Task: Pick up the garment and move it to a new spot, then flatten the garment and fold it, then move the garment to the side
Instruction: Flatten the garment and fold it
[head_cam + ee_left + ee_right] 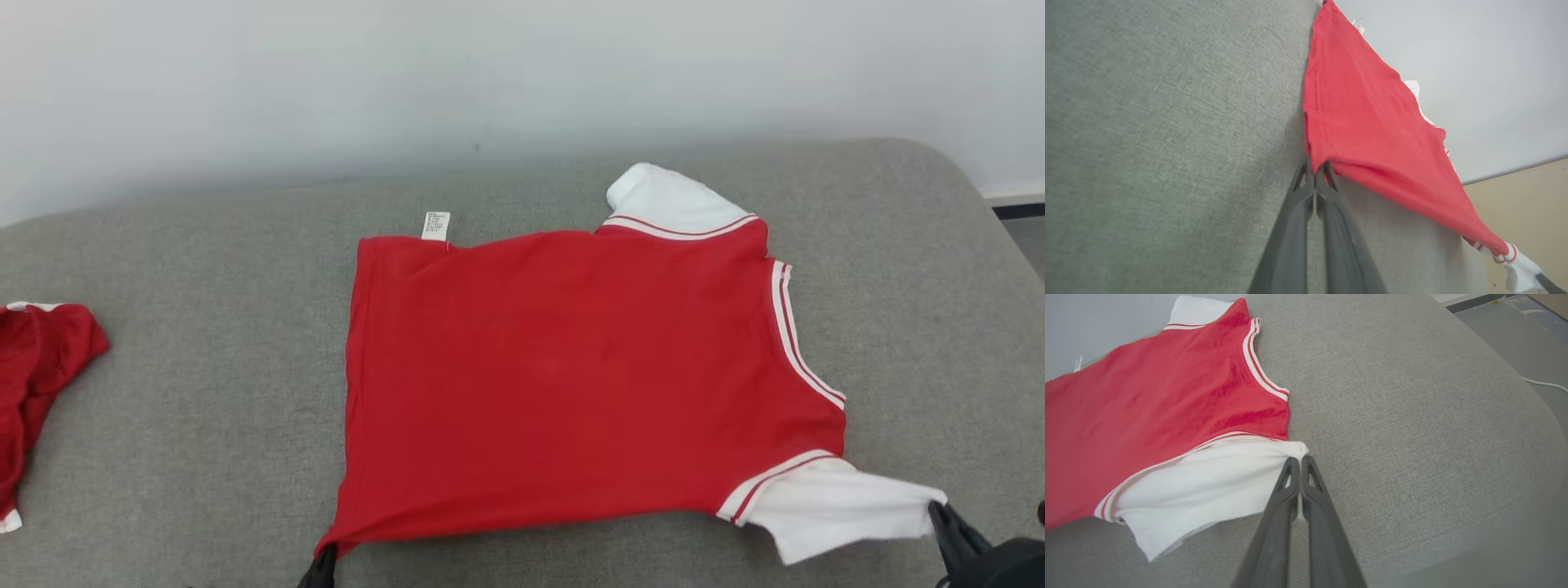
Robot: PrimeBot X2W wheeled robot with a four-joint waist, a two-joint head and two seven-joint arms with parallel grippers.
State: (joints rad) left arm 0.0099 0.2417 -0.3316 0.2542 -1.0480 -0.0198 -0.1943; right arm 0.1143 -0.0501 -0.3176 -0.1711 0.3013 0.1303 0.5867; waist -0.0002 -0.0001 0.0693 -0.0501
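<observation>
**Figure.** Garment stretched between two closed pincers on the grey padded surface (204, 367).

Well apart from the left pincer (1315, 171), on its outer side, a second red piece (37, 384) lies crumpled at the edge of the surface. It is judged to have no part in the present step.

The left pincer has its two dark fingers pressed together on the near hem corner of the garment (571, 384). The red cloth is pinched between the tips and runs away from them in a taut ridge.

Between the two pincers the red body lies nearly flat, with the hem toward the left pincer and the neckline toward the right. A white care label (435, 225) sticks out at the far hem corner, straight beyond the left pincer.

The striped neck trim (796, 343) and the far white sleeve (665, 200) lie beyond the right pincer (1299, 461), the sleeve at the garment's far edge.

The right pincer is likewise closed. Its tips grip the cuff edge of the near white sleeve (1208, 477), which is drawn to a point at the grip.

Holding both ends of the near edge lets the arms pull against each other, so the cloth is put under tension and its wrinkles are smoothed. This reads as the flattening step, with folding and moving aside not yet done.

Whether the near edge touches the surface or is slightly lifted cannot be told from these views.
</observation>
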